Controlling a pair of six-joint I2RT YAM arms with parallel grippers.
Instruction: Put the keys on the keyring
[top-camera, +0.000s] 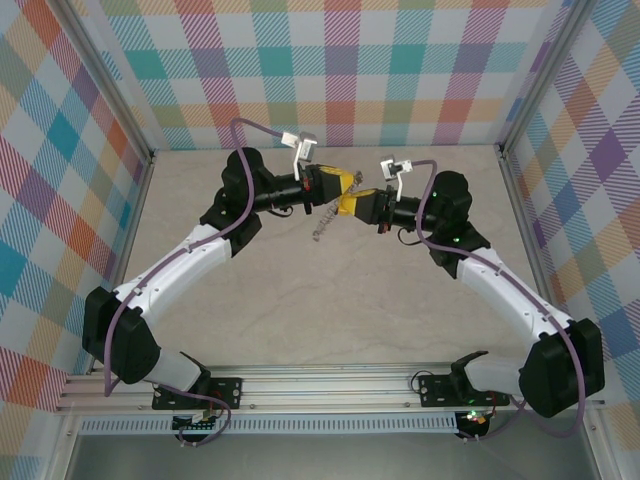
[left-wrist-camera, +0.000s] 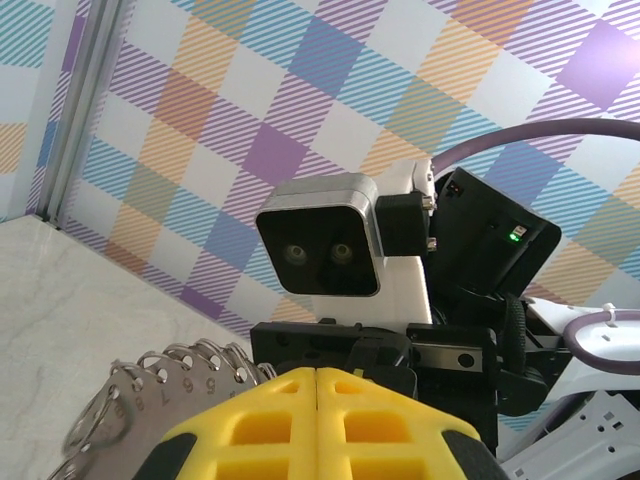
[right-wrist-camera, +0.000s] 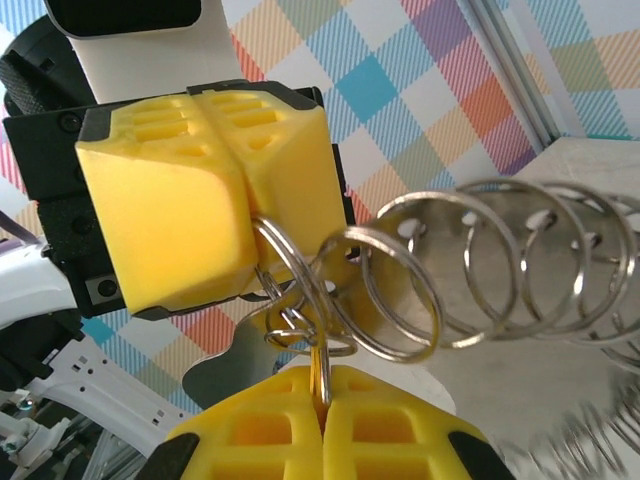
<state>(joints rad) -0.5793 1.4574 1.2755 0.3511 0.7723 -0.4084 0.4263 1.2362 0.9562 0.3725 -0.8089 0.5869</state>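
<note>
3 walls (top-camera: 340, 70) in pastel plaid enclose a beige, marbled table (top-camera: 330, 310). Silver posts (top-camera: 120, 95) stand at the back corners; a metal rail (top-camera: 330, 385) runs along the near edge. Light is even.

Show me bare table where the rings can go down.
Widest bare patch: beige marble tabletop between left arm, right arm and the front rail. Smaller patches lie in both rear corners. Crowded mid-back, where left hand and right hand meet on the silvery metal ring cluster.
</note>
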